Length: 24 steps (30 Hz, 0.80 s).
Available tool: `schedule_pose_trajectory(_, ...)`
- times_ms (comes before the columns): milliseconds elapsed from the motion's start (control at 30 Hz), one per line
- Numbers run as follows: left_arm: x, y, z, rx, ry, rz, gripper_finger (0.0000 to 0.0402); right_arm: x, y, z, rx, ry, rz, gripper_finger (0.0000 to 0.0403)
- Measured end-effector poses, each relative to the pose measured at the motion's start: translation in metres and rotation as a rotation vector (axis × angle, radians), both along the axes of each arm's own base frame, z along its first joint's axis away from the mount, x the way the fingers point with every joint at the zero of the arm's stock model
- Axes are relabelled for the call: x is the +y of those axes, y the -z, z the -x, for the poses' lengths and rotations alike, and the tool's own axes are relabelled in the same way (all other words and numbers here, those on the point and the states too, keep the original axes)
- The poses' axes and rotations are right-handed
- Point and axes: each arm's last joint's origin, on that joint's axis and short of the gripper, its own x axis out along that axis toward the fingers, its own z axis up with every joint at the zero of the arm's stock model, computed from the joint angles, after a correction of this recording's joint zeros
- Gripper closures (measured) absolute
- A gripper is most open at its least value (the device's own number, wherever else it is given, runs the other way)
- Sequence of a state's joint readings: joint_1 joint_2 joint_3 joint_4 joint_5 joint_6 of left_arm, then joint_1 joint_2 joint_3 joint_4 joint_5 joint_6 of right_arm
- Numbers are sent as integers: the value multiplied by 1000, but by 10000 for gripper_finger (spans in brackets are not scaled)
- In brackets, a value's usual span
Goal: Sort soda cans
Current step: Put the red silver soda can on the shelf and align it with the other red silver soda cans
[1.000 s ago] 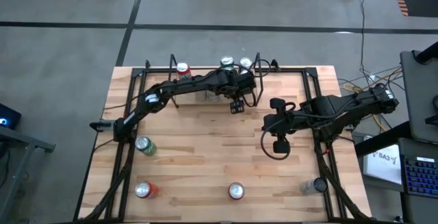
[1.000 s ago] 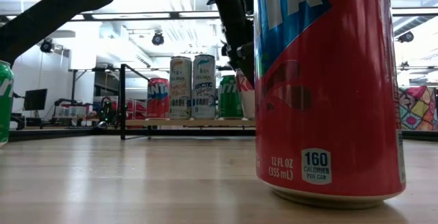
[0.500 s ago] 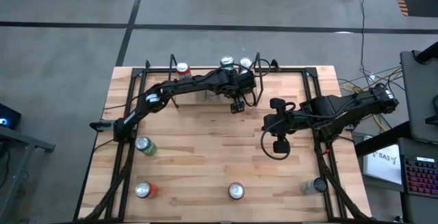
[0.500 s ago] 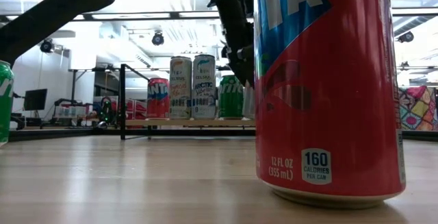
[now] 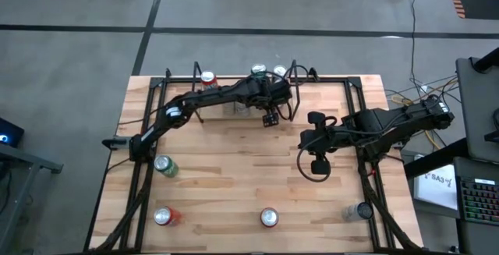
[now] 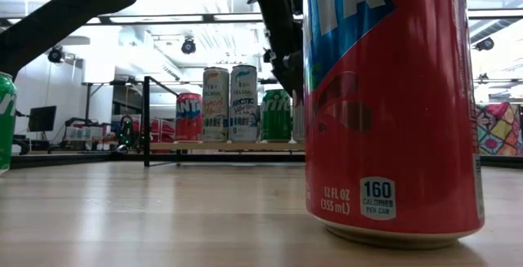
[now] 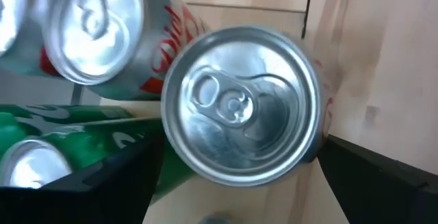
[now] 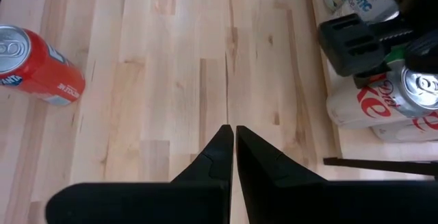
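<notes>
Soda cans stand in a row at the table's far edge: a red one, a green one, a silver-topped one. Tall white cans show there in the low view. My left gripper is open over this row. Its fingers stand on either side of an upright white-and-red can, which rests on its base beside another white-and-red can. My right gripper hangs shut over the table's right middle, holding nothing.
Loose cans stand toward the near edge: green, red, red and silver. A black frame runs along the far edge. Bare wood lies between the arms.
In the low view the white-and-red can under my left gripper has come down from a raised, tilted pose and now stands level beside the green can in the far row. Both arms have kept their places.
</notes>
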<state>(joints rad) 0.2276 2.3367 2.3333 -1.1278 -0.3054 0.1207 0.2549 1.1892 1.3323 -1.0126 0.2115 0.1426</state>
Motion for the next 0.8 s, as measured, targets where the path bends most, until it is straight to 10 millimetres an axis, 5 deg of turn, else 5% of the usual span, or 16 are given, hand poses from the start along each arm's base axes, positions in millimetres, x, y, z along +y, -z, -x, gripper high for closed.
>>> schedule_pose_trajectory(500,-5,-24,18,56,24,3,45,0,-2,-3,-41,18,-13,394)
schedule_pose_trajectory(800,-21,-64,36,-10,83,-2,133,2,-4,-10,-123,-48,45,394)
